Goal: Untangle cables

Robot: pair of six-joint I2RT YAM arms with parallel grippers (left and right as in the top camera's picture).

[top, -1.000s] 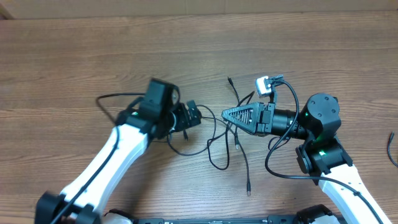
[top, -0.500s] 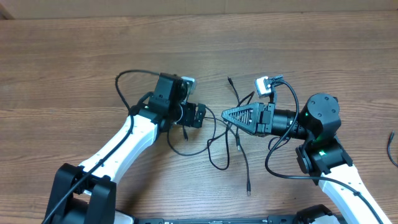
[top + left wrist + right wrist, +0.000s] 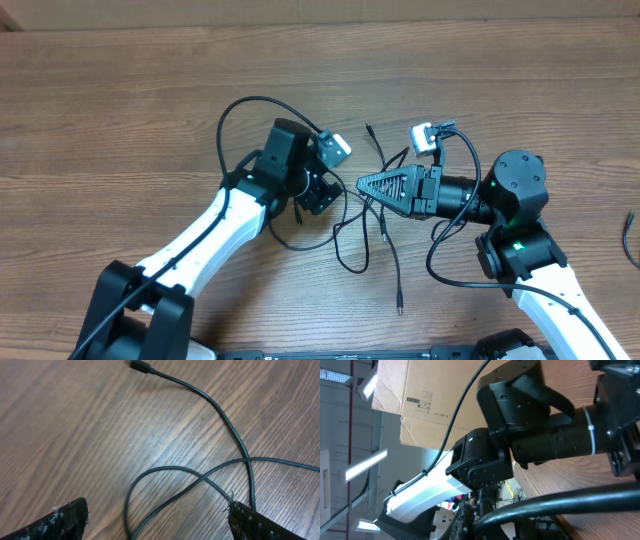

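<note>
Thin black cables [image 3: 383,233] lie looped mid-table [image 3: 120,90] between both arms; the left gripper [image 3: 320,192], fingers spread, has swung in over the loops, while the right gripper [image 3: 364,185], pressed together, points at the knot, so a grab looks near

Ahead of your tool you see the left arm [image 3: 520,425], black joints, white link, thick cord [image 3: 560,505] nearest the lens, wood table [image 3: 620,480] behind it, box [image 3: 425,395] beyond
</note>
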